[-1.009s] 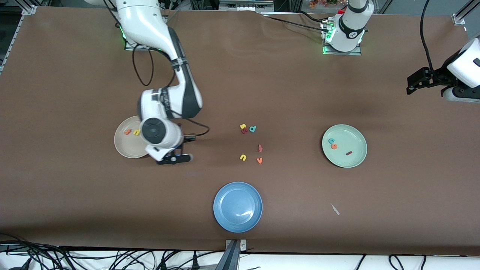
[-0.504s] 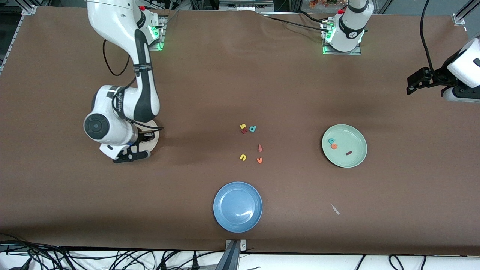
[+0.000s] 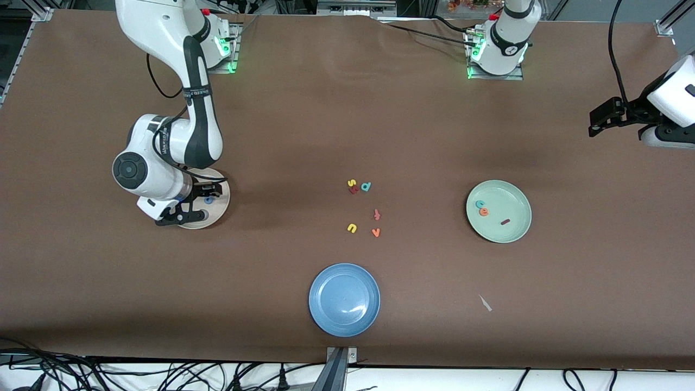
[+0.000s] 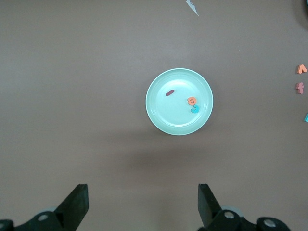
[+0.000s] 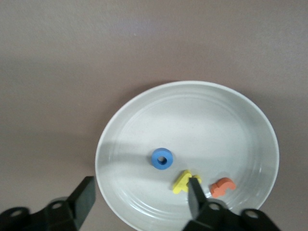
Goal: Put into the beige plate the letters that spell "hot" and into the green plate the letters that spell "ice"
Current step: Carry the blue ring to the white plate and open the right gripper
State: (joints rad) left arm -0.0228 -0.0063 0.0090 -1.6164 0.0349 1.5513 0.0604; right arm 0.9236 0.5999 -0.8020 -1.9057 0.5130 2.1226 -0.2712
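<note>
The beige plate [image 3: 221, 205] [image 5: 202, 125] lies toward the right arm's end of the table. On it lie the blue o [image 3: 208, 200] [image 5: 161, 159], the yellow h [image 5: 183, 181] and the orange t [image 5: 221, 186]. My right gripper [image 3: 195, 205] [image 5: 140, 185] hangs open just over this plate and holds nothing. The green plate [image 3: 513, 198] [image 4: 168, 118] holds the teal c [image 3: 480, 204] [image 4: 194, 109], the orange e [image 3: 483, 212] [image 4: 191, 101] and the dark red i [image 3: 505, 221] [image 4: 170, 93]. My left gripper [image 3: 600, 120] [image 4: 142, 190] waits open and empty, high over the table's left-arm end.
A blue plate [image 3: 344, 299] sits nearest the front camera. Loose letters lie mid-table: yellow s [image 3: 352, 183], teal d [image 3: 366, 187], red-orange f [image 3: 376, 214], yellow u [image 3: 352, 228], orange v [image 3: 376, 232]. A small white scrap [image 3: 485, 303] lies nearer the camera than the green plate.
My right arm swung from beside the beige plate to over it. Its gripper opened, and the blue o now lies on the plate. The left arm stayed still.
</note>
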